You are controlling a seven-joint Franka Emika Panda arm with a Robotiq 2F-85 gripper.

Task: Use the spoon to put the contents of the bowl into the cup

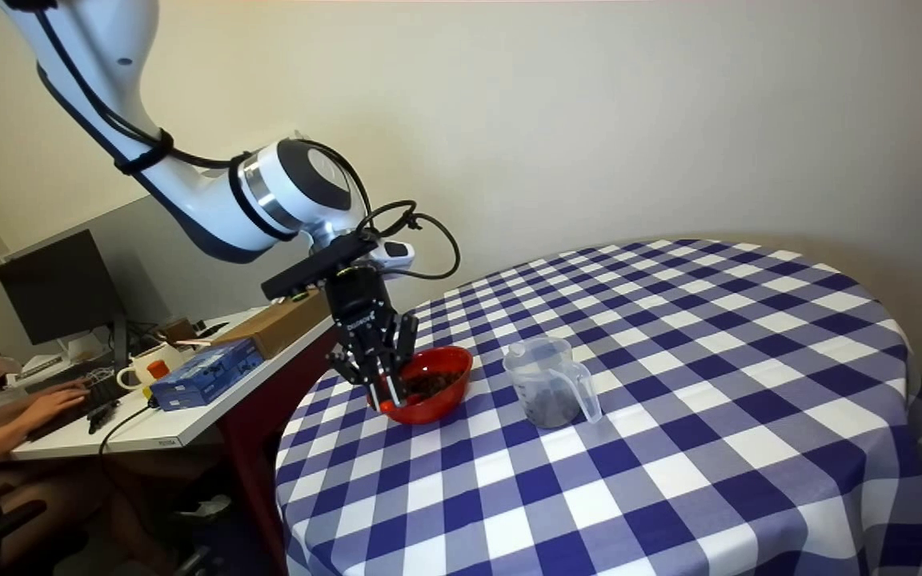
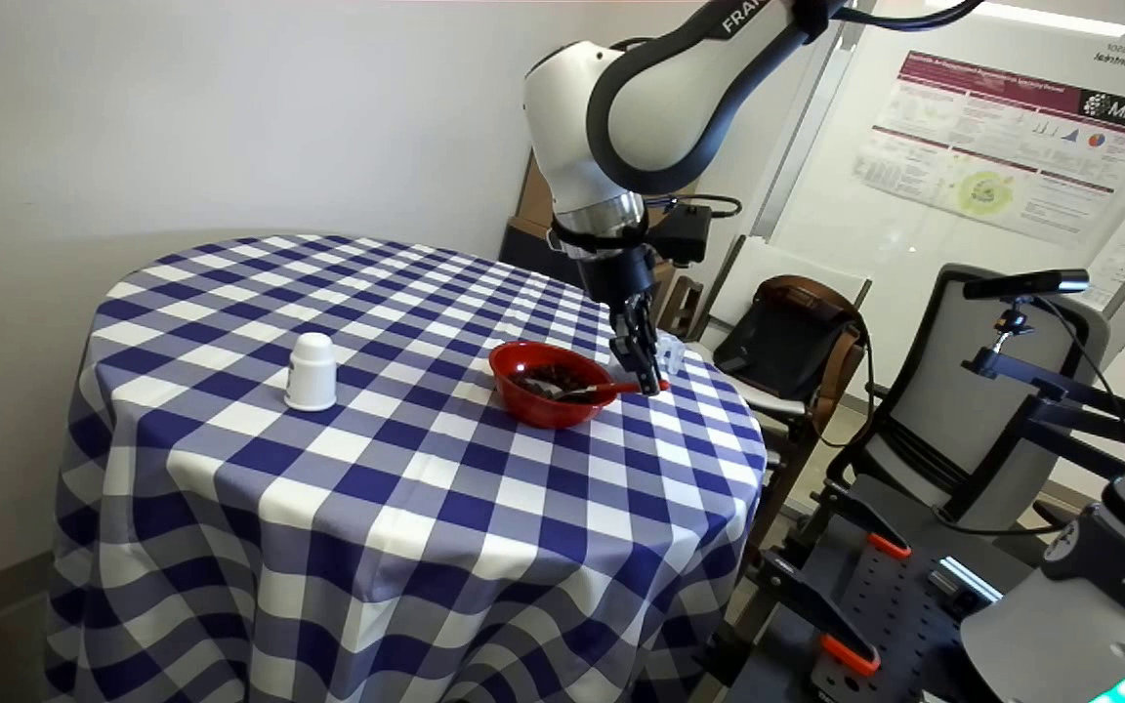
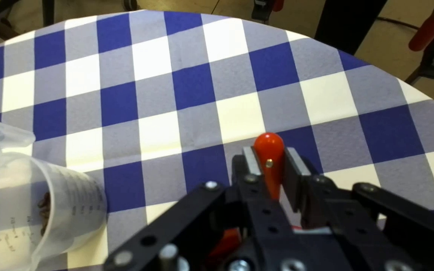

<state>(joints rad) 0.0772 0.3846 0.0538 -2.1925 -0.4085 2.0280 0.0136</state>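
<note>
The red bowl (image 1: 449, 404) (image 2: 545, 412) stands on the checked tablecloth in both exterior views and holds dark brown loose contents (image 1: 441, 383) (image 2: 562, 375). My gripper (image 1: 390, 392) (image 2: 654, 384) (image 3: 271, 162) is at the bowl's rim, shut on the red handle of the spoon (image 2: 618, 389) (image 3: 269, 145). The spoon slants into the bowl, its light head among the contents. The clear measuring cup (image 1: 543, 382) (image 2: 670, 354) (image 3: 79, 199) stands upright beside the bowl, partly behind the gripper in an exterior view. Some dark bits lie inside the cup. The bowl is mostly hidden in the wrist view.
A white bottle (image 2: 312, 373) stands on the round table (image 1: 709, 336). A desk with a blue box (image 1: 206, 374) and a mug (image 1: 153, 364) is beside the table, with a person's hands at a keyboard. A chair with a dark bag (image 2: 782, 337) stands beyond the table edge.
</note>
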